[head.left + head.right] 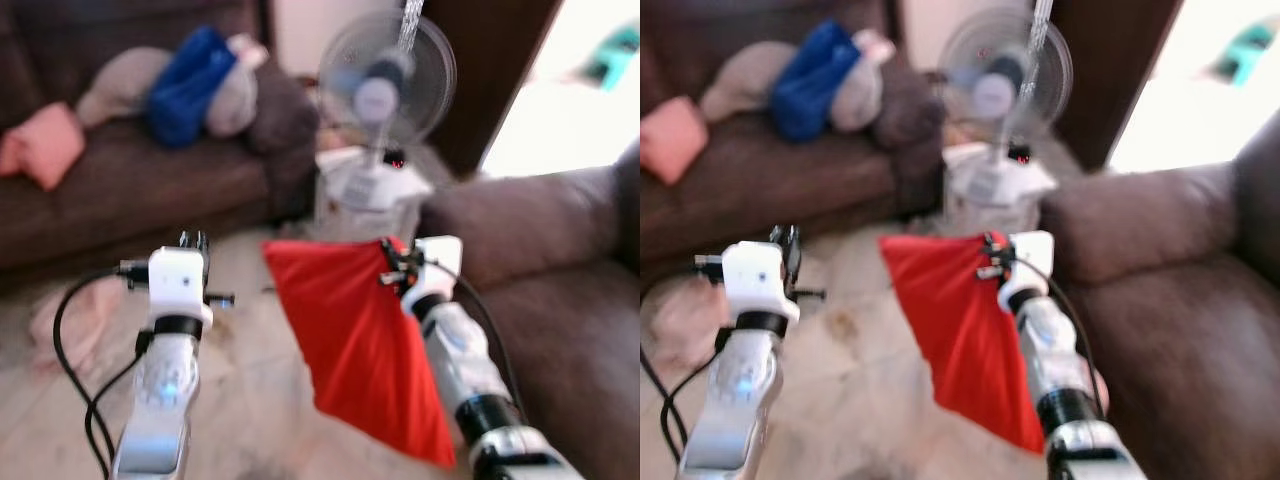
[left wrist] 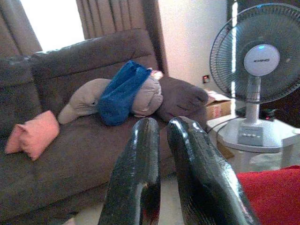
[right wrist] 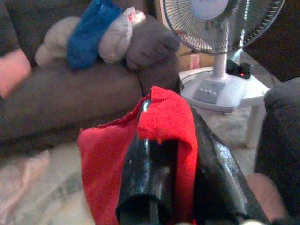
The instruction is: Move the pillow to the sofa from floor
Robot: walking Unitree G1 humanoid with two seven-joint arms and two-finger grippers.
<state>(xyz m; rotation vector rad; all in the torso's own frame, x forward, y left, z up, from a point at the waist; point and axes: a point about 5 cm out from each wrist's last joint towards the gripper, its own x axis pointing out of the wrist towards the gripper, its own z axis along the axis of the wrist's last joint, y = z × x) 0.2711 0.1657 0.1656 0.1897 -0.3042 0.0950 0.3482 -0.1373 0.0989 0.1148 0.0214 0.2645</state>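
Note:
A red pillow (image 1: 360, 340) hangs flat in the air above the floor, held by its top corner. My right gripper (image 1: 396, 262) is shut on that corner; in the right wrist view the red cloth (image 3: 164, 122) is pinched between the two black fingers (image 3: 140, 173). My left gripper (image 1: 193, 241) is raised to the left of the pillow, apart from it, its fingers (image 2: 136, 178) close together with nothing between them. A brown sofa (image 1: 150, 180) runs along the back left, and a second brown sofa (image 1: 560, 290) stands at my right, next to the pillow.
A white standing fan (image 1: 385, 80) on a low white table (image 1: 365, 190) stands straight ahead between the sofas. The back sofa bears a pink cushion (image 1: 45, 145), a grey plush with blue cloth (image 1: 185, 85) and a brown cushion (image 1: 285, 110). Pale cloth (image 1: 70, 315) lies on the floor at left.

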